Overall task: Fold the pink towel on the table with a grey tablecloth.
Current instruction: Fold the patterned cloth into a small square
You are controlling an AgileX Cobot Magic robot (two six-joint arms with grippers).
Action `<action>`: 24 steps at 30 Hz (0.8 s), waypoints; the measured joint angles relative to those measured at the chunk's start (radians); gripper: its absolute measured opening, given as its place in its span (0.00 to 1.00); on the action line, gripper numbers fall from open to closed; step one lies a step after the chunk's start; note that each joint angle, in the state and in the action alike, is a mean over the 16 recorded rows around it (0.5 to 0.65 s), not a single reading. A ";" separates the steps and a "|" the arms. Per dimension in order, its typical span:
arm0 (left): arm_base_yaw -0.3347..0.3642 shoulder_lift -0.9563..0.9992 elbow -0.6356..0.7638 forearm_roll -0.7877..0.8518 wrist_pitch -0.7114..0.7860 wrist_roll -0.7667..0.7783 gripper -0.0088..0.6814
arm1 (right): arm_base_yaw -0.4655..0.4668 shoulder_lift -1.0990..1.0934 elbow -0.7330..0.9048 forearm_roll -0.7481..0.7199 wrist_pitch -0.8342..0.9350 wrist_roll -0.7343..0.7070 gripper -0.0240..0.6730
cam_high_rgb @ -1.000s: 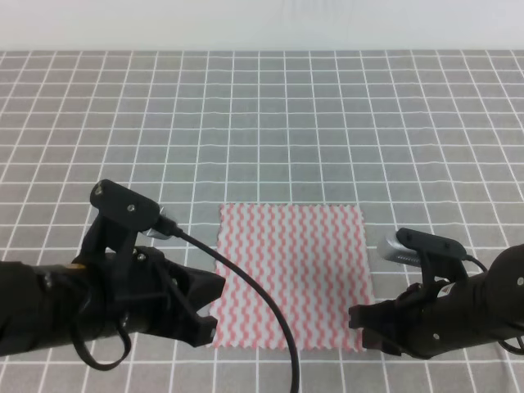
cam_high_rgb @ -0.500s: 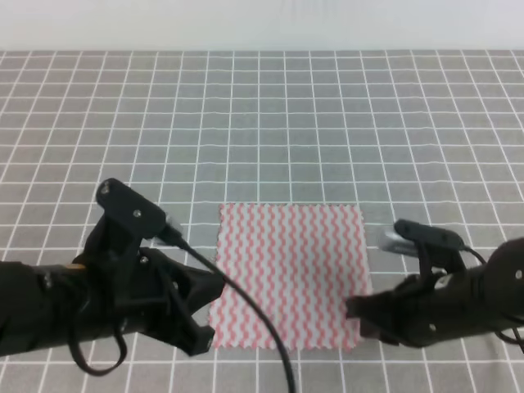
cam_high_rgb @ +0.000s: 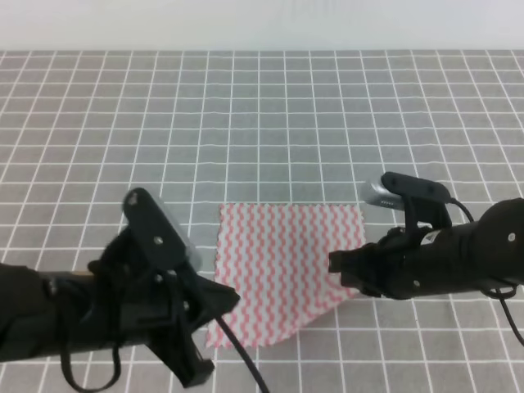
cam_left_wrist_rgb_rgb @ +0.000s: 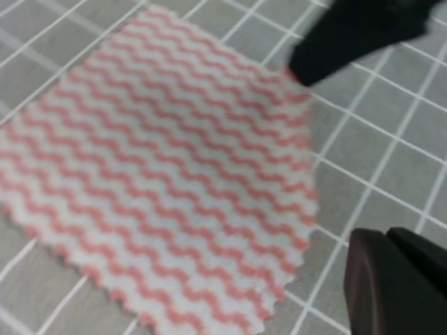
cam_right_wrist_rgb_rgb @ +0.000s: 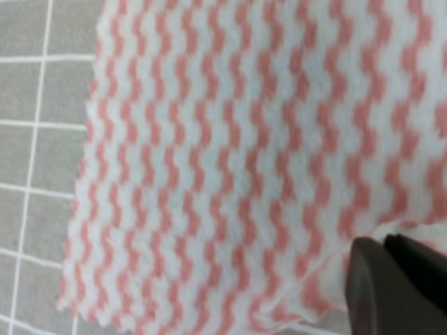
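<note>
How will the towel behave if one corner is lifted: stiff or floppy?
Probably floppy: the towel already bends where the right gripper has its near right corner raised, while the rest lies flat on the table. It looks thin, so likely light. The far edge may drag across the table, since nothing pins it.

A plain white featureless band of wall or backdrop (cam_high_rgb: pixel 262 24) runs the full width beyond the far edge of the surface; its material is indeterminate.
</note>
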 joint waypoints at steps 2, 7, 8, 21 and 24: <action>-0.014 0.005 0.000 -0.007 0.001 0.021 0.01 | 0.000 0.006 -0.012 -0.003 -0.007 0.000 0.01; -0.050 0.023 -0.001 -0.020 -0.012 0.071 0.01 | 0.000 0.030 -0.041 -0.011 -0.021 -0.001 0.01; -0.057 0.027 -0.001 -0.022 -0.018 0.077 0.01 | 0.000 0.036 -0.046 -0.012 -0.023 -0.001 0.01; -0.087 0.090 -0.001 -0.028 -0.114 0.116 0.34 | -0.003 0.086 -0.105 -0.022 -0.048 -0.002 0.01; -0.087 0.107 -0.001 -0.028 -0.132 0.142 0.44 | -0.006 0.091 -0.115 -0.023 -0.051 -0.002 0.01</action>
